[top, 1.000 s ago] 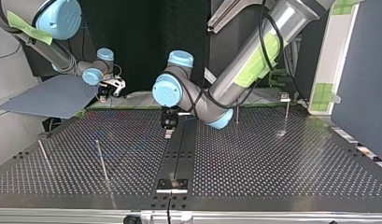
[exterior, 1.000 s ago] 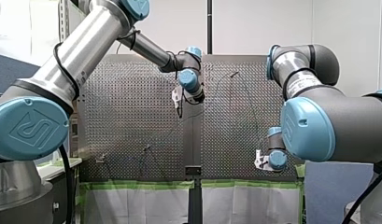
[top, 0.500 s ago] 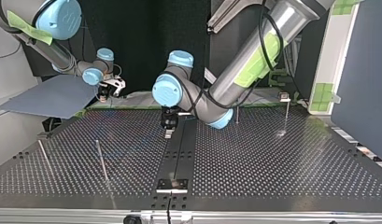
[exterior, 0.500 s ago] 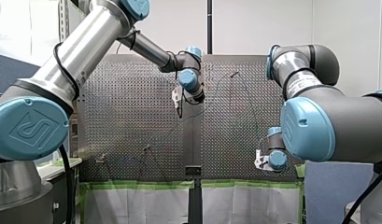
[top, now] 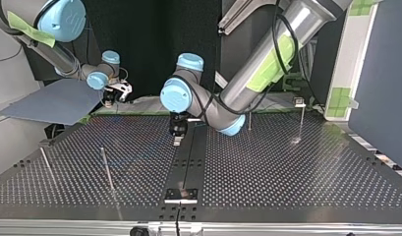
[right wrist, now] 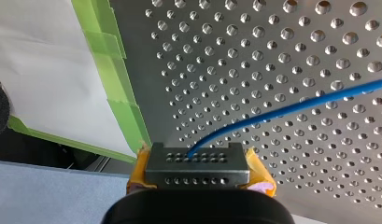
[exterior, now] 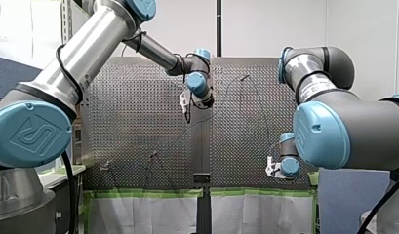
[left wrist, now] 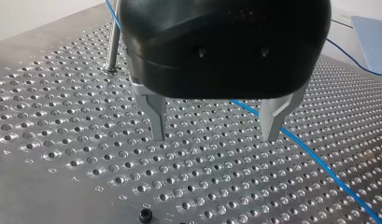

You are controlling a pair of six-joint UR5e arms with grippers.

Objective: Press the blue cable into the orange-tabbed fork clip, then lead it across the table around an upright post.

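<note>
Blue cable (left wrist: 319,164) below left gripper (left wrist: 213,138), fingers apart; arm label (exterior: 316,88) illegible.

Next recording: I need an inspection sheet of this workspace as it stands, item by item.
Surface: perforated metal table with a black strip down its middle.
Job's things: blue cable lies across the holes; thin posts stand upright; fork clip not made out.
Clutter: one small black screw on the table.
Grippers: left gripper open above the table, with the cable passing by one metal finger; right gripper shut on the cable near the table's edge.
Cables: black lead along my left arm.
Surroundings: green tape on the table edge; blue sheet beside the table.
</note>
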